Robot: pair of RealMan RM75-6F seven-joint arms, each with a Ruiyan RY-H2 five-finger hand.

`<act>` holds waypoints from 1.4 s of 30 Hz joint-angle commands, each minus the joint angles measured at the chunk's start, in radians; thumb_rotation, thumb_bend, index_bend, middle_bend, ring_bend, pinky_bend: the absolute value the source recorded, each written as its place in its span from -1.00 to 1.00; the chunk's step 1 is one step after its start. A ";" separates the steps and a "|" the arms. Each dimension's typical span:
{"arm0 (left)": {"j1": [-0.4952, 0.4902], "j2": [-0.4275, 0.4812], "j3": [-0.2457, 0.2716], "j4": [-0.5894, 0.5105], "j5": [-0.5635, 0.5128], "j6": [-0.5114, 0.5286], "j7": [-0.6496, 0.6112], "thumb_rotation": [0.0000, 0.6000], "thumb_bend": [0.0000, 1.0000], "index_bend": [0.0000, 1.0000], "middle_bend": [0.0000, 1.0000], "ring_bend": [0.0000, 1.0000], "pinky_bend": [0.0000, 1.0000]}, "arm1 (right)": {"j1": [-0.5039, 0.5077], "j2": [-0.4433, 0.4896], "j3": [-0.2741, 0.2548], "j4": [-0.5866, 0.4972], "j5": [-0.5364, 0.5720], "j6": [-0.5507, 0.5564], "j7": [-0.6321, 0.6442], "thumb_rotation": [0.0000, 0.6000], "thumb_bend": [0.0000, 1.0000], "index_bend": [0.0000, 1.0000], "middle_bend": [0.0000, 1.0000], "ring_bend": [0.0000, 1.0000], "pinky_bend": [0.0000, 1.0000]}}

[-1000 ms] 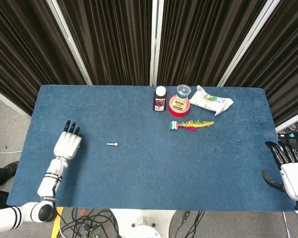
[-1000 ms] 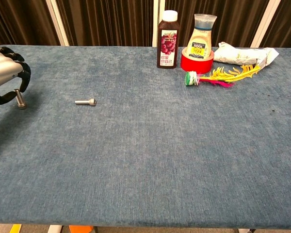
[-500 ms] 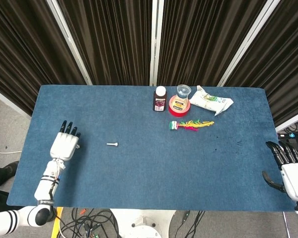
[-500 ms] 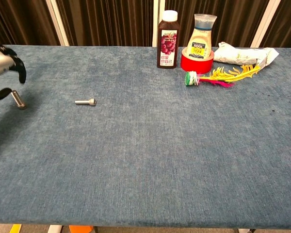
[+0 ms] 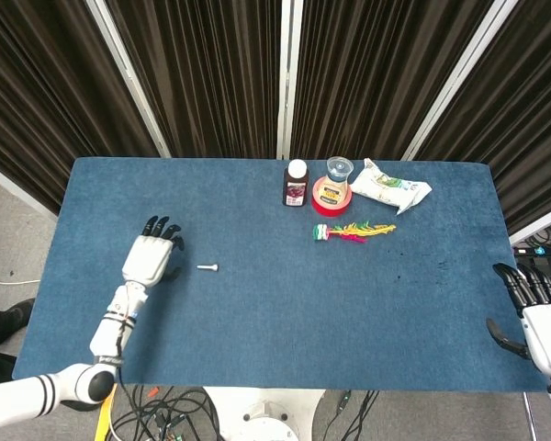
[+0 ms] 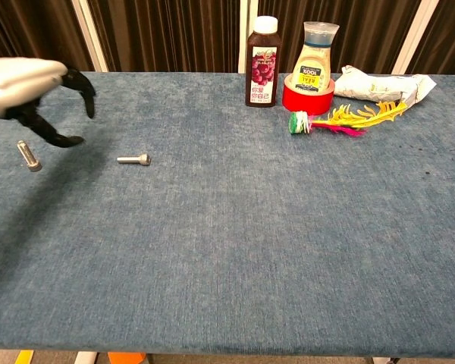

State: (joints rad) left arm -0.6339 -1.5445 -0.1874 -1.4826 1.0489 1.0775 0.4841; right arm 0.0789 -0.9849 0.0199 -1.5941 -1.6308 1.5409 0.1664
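Note:
My left hand (image 5: pixel 152 254) (image 6: pixel 32 91) hovers over the left part of the blue table (image 5: pixel 257 312), fingers spread and holding nothing. A small silver bolt (image 5: pixel 208 267) (image 6: pixel 133 159) lies just right of it. A second small metal cylinder (image 6: pixel 29 155) lies below the hand in the chest view; the head view does not show it. My right hand (image 5: pixel 535 312) stays at the table's right front corner, fingers apart and empty, outside the chest view.
At the back stand a dark juice bottle (image 5: pixel 296 184) (image 6: pixel 262 63), a dressing bottle (image 6: pixel 312 58) inside a red tape roll (image 6: pixel 307 98), a white packet (image 6: pixel 379 83) and a colourful feather shuttlecock (image 5: pixel 352 231) (image 6: pixel 341 117). Dark curtains hang behind.
My left hand has moved right toward the silver bolt and lifted, leaving the metal cylinder behind. The right hand has stayed put.

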 commanded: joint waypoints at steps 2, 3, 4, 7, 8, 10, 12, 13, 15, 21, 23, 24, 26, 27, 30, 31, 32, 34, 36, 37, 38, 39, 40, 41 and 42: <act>-0.039 -0.089 -0.016 0.108 -0.043 -0.058 -0.025 1.00 -0.51 -0.12 -0.64 -0.94 -1.00 | -0.002 0.000 -0.001 0.000 0.001 0.000 0.000 1.00 -0.49 -0.94 -0.78 -1.00 -1.00; -0.042 -0.098 -0.016 0.119 -0.048 -0.064 -0.028 1.00 -0.50 -0.12 -0.64 -0.94 -1.00 | -0.002 -0.001 -0.001 0.000 0.001 -0.001 0.000 1.00 -0.49 -0.94 -0.78 -1.00 -1.00; -0.044 -0.110 -0.015 0.134 -0.055 -0.071 -0.029 1.00 -0.49 -0.12 -0.64 -0.94 -1.00 | -0.001 -0.001 -0.002 0.000 0.002 -0.003 0.000 1.00 -0.49 -0.94 -0.78 -1.00 -1.00; -0.046 -0.134 -0.010 0.167 -0.064 -0.079 -0.037 1.00 -0.45 -0.12 -0.64 -0.94 -1.00 | -0.001 -0.001 -0.001 0.001 0.002 -0.004 0.000 1.00 -0.49 -0.94 -0.78 -1.00 -1.00; -0.047 -0.142 -0.010 0.176 -0.062 -0.078 -0.042 1.00 -0.45 -0.12 -0.64 -0.94 -1.00 | 0.000 -0.001 -0.001 0.000 0.002 -0.004 0.000 1.00 -0.49 -0.94 -0.78 -1.00 -1.00; -0.047 -0.156 -0.010 0.193 -0.055 -0.075 -0.057 1.00 -0.42 -0.11 -0.64 -0.94 -1.00 | 0.000 0.000 0.000 0.000 0.002 -0.005 -0.001 1.00 -0.49 -0.94 -0.78 -1.00 -1.00; -0.044 -0.164 -0.008 0.203 -0.048 -0.074 -0.073 1.00 -0.40 -0.10 -0.64 -0.94 -1.00 | 0.001 0.000 0.000 -0.001 0.004 -0.008 -0.002 1.00 -0.49 -0.94 -0.78 -1.00 -1.00; -0.044 -0.166 -0.008 0.204 -0.045 -0.074 -0.079 1.00 -0.38 -0.09 -0.64 -0.94 -1.00 | 0.001 0.000 0.000 -0.001 0.004 -0.009 -0.002 1.00 -0.49 -0.94 -0.78 -1.00 -1.00; -0.044 -0.169 -0.007 0.206 -0.041 -0.076 -0.088 1.00 -0.34 -0.09 -0.64 -0.94 -1.00 | 0.002 -0.001 0.000 -0.001 0.004 -0.011 -0.002 1.00 -0.49 -0.94 -0.78 -1.00 -1.00; -0.047 -0.177 -0.003 0.217 -0.040 -0.091 -0.096 1.00 -0.30 -0.07 -0.64 -0.94 -1.00 | 0.002 -0.001 0.000 -0.001 0.006 -0.012 -0.003 1.00 -0.49 -0.94 -0.78 -1.00 -1.00; -0.048 -0.181 -0.002 0.223 -0.041 -0.094 -0.095 1.00 -0.30 -0.07 -0.64 -0.94 -1.00 | 0.000 -0.001 0.000 -0.001 0.007 -0.010 -0.003 1.00 -0.49 -0.94 -0.78 -1.00 -1.00; -0.049 -0.184 -0.003 0.225 -0.042 -0.095 -0.097 1.00 -0.30 -0.07 -0.64 -0.94 -1.00 | 0.000 0.000 0.000 -0.001 0.007 -0.010 -0.003 1.00 -0.49 -0.94 -0.78 -1.00 -1.00; -0.049 -0.187 -0.003 0.228 -0.042 -0.095 -0.098 1.00 -0.30 -0.06 -0.64 -0.94 -1.00 | -0.001 0.000 0.000 -0.001 0.007 -0.011 -0.002 1.00 -0.49 -0.94 -0.78 -1.00 -1.00; -0.049 -0.189 -0.002 0.229 -0.041 -0.094 -0.099 1.00 -0.30 -0.04 -0.64 -0.94 -1.00 | -0.001 0.000 0.000 -0.001 0.008 -0.011 -0.002 1.00 -0.49 -0.94 -0.78 -1.00 -1.00; -0.048 -0.193 -0.001 0.233 -0.039 -0.094 -0.101 1.00 -0.30 -0.02 -0.64 -0.94 -1.00 | -0.002 -0.001 0.000 0.000 0.008 -0.010 -0.001 1.00 -0.49 -0.94 -0.78 -1.00 -1.00; -0.047 -0.194 0.000 0.233 -0.039 -0.094 -0.101 1.00 -0.30 -0.01 -0.64 -0.94 -1.00 | -0.001 -0.001 0.000 0.000 0.008 -0.011 -0.001 1.00 -0.49 -0.94 -0.78 -1.00 -1.00; -0.047 -0.195 0.000 0.234 -0.039 -0.094 -0.101 1.00 -0.30 -0.01 -0.64 -0.94 -1.00 | -0.001 -0.001 0.000 0.001 0.008 -0.011 -0.001 1.00 -0.49 -0.94 -0.78 -1.00 -1.00; -0.048 -0.198 0.000 0.237 -0.038 -0.092 -0.101 1.00 -0.30 0.01 -0.64 -0.94 -1.00 | -0.001 -0.001 0.000 0.001 0.008 -0.011 0.000 1.00 -0.49 -0.94 -0.78 -1.00 -1.00; -0.049 -0.200 -0.002 0.239 -0.036 -0.091 -0.101 1.00 -0.30 0.02 -0.64 -0.94 -1.00 | -0.002 0.000 0.000 0.001 0.009 -0.010 0.001 1.00 -0.49 -0.94 -0.78 -1.00 -1.00; -0.049 -0.202 -0.004 0.241 -0.037 -0.091 -0.103 1.00 -0.30 0.02 -0.64 -0.94 -1.00 | -0.002 0.000 0.000 0.002 0.009 -0.010 0.001 1.00 -0.49 -0.94 -0.78 -1.00 -1.00; -0.050 -0.202 -0.005 0.242 -0.037 -0.093 -0.104 1.00 -0.28 0.03 -0.64 -0.94 -1.00 | -0.002 0.000 0.000 0.002 0.009 -0.010 0.001 1.00 -0.49 -0.94 -0.78 -1.00 -1.00; -0.050 -0.202 -0.006 0.242 -0.038 -0.094 -0.105 1.00 -0.26 0.04 -0.63 -0.94 -1.00 | -0.003 0.000 0.000 0.002 0.009 -0.010 0.002 1.00 -0.49 -0.94 -0.78 -1.00 -1.00; -0.051 -0.201 -0.008 0.241 -0.040 -0.096 -0.106 1.00 -0.24 0.05 -0.62 -0.94 -1.00 | -0.003 -0.001 0.000 0.003 0.008 -0.009 0.003 1.00 -0.49 -0.94 -0.78 -1.00 -1.00; -0.051 -0.199 -0.009 0.238 -0.040 -0.096 -0.106 1.00 -0.22 0.05 -0.62 -0.94 -1.00 | -0.004 0.000 0.000 0.003 0.008 -0.008 0.003 1.00 -0.49 -0.94 -0.78 -1.00 -1.00; -0.051 -0.196 -0.009 0.233 -0.039 -0.096 -0.107 1.00 -0.18 0.06 -0.61 -0.94 -1.00 | -0.004 0.000 0.000 0.003 0.007 -0.007 0.003 1.00 -0.49 -0.94 -0.78 -1.00 -1.00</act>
State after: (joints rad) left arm -0.6848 -1.7422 -0.1959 -1.2469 1.0100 0.9817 0.3779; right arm 0.0749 -0.9852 0.0196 -1.5912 -1.6233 1.5338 0.1692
